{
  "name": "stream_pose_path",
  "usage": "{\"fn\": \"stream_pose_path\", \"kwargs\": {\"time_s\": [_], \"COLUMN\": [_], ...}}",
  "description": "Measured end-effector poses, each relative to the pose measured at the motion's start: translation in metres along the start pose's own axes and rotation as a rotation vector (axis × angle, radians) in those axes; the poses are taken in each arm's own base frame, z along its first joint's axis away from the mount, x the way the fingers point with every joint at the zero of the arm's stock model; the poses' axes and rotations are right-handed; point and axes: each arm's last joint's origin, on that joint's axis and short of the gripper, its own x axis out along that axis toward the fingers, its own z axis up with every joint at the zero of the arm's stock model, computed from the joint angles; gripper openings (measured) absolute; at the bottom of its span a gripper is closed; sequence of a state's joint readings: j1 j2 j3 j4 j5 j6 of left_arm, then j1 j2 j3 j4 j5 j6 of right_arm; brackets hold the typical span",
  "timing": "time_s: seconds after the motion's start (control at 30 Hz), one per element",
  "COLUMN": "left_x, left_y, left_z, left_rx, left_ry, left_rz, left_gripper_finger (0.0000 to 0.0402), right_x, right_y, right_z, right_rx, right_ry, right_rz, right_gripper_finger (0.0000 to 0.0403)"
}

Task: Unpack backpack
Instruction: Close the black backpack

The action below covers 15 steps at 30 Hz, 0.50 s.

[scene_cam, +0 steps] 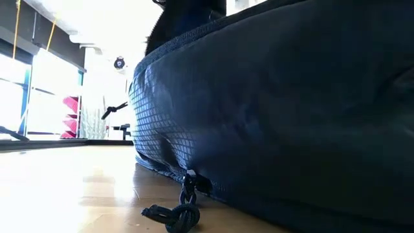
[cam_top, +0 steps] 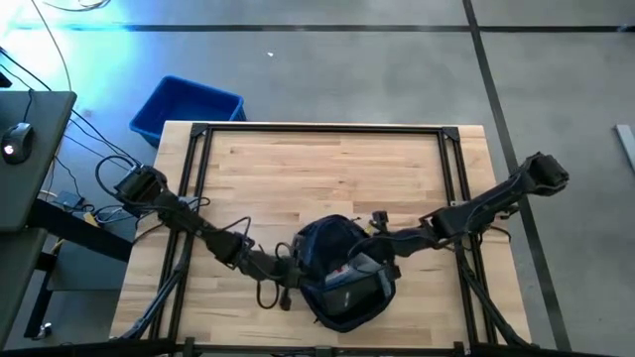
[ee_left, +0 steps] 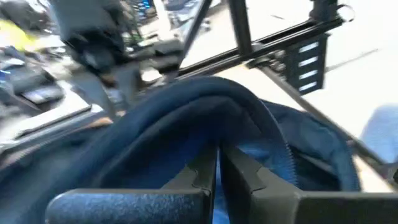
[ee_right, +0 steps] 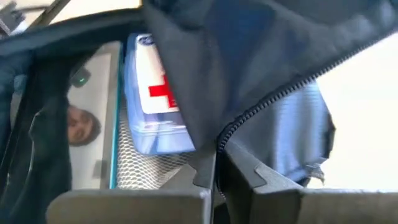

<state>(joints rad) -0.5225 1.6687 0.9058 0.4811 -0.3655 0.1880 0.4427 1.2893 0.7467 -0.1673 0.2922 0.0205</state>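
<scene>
Where the high view looks straight down, the backpack (cam_top: 342,270) lies at the lower middle of the wooden surface (cam_top: 327,169), its mouth open toward the bottom of the frame. The left gripper (cam_top: 294,266) reaches in from the left and meets the bag's left edge; the right gripper (cam_top: 382,250) comes in from the right and meets its upper right edge. A bright blue bin (cam_top: 186,107) stands on the floor off the upper left corner of the surface.

In the low view, the backpack (scene_cam: 284,110) fills the right and centre of the frame, its dark fabric resting on the surface (scene_cam: 65,188). A knotted zipper cord (scene_cam: 178,210) lies on the wood at the lower centre, hanging from the bag's bottom seam.

In the left wrist view, the left gripper (ee_left: 219,171) has its jaws clenched on a fold of the backpack (ee_left: 186,112), the dark cloth arching above the fingers (ee_left: 249,174).

In the right wrist view, the right gripper (ee_right: 217,171) has its jaws clenched on the zippered edge of the backpack (ee_right: 249,56), holding the flap up. Under the flap, at left of centre, a blue pouch with a red cross (ee_right: 155,93) lies inside on mesh lining, beside a flat item (ee_right: 87,124) at the left whose cover shows a face.
</scene>
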Motion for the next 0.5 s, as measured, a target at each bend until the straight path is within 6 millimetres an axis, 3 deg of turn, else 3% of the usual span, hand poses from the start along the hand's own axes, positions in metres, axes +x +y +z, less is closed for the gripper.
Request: {"fn": "stream_pose_path", "kwargs": {"time_s": [0.13, 0.27, 0.4, 0.5], "left_x": [0.007, 0.019, 0.03, 0.03], "left_y": [-0.003, -0.011, -0.019, -0.022], "left_z": [-0.007, -0.017, -0.031, -0.028], "left_rx": [-0.016, -0.019, -0.025, 0.002], "left_ry": [-0.007, -0.038, -0.043, -0.001], "left_rz": [-0.061, -0.119, -0.179, -0.109], "left_gripper_finger": [0.0, 0.0, 0.0, 0.0], "right_x": [-0.02, -0.029, -0.036, -0.044], "right_y": [0.006, 0.027, 0.039, 0.045], "right_z": [0.001, -0.008, -0.026, -0.026], "right_rx": [-0.041, -0.171, -0.176, -0.156], "right_ry": [-0.02, 0.04, 0.174, 0.176], "right_rz": [0.035, 0.109, 0.018, -0.068], "right_gripper_finger": [0.0042, 0.0091, 0.0122, 0.0127]}}
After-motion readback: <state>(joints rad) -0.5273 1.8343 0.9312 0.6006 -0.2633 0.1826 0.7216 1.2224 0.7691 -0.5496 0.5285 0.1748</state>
